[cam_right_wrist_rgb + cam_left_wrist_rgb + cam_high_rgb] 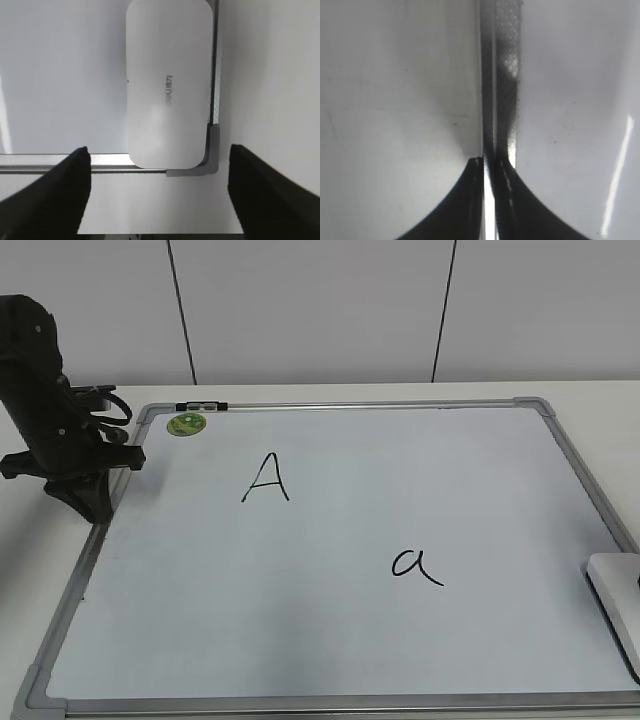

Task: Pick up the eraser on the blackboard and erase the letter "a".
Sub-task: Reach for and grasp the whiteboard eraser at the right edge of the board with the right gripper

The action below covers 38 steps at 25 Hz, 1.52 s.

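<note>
Straight ahead of the right gripper (159, 192), jaws apart, the eraser (167, 82) lies lengthwise, uncaught, at the blackboard (60, 75) corner.

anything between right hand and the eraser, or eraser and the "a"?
Nothing visible. The right hand is open with the eraser straight ahead, no obstacle between. From the eraser to the letter "a" the blackboard is bare.
</note>
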Each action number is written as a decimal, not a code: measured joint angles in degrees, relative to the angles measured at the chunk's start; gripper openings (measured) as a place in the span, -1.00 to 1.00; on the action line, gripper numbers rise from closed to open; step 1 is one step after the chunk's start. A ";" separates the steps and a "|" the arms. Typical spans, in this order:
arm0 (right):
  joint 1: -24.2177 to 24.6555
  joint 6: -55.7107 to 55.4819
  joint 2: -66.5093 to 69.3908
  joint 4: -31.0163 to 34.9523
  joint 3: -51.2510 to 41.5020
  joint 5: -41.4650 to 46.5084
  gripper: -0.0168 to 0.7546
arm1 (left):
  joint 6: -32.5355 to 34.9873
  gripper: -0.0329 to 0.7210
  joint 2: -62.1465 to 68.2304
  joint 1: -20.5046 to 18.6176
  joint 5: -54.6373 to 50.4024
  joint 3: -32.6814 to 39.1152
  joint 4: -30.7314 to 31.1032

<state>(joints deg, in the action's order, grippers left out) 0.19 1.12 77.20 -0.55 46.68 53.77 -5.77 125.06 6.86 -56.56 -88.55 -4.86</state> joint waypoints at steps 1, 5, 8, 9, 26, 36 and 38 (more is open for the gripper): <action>0.00 0.00 0.62 0.00 0.00 -0.30 0.70 | 0.00 -0.84 0.00 0.00 0.00 0.00 0.00; 0.00 0.00 3.20 0.55 0.09 -1.94 0.70 | 0.00 -0.84 0.00 0.00 -0.09 -0.11 0.00; 0.00 -0.10 5.70 0.55 0.37 -2.06 0.70 | 0.00 -0.84 0.00 0.00 -0.09 -0.11 0.00; 0.00 -0.10 6.29 0.55 0.51 -2.18 0.70 | 0.00 -0.84 0.00 0.00 -0.09 -0.11 0.00; 0.00 -7.07 15.82 -3.39 1.93 -6.53 0.70 | -0.09 -0.84 0.00 0.00 -0.09 -0.11 0.00; 0.00 -7.48 20.00 -3.42 2.14 -7.95 0.69 | -0.09 -0.84 0.00 0.00 -0.09 -0.11 -0.10; 0.00 -7.48 20.21 -3.42 2.41 -7.94 0.66 | -0.09 -0.84 0.00 0.00 -0.09 -0.11 -0.17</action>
<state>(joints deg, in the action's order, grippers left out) 0.19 -6.36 97.41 -3.98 49.09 45.83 -5.86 125.06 6.86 -56.65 -88.67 -5.03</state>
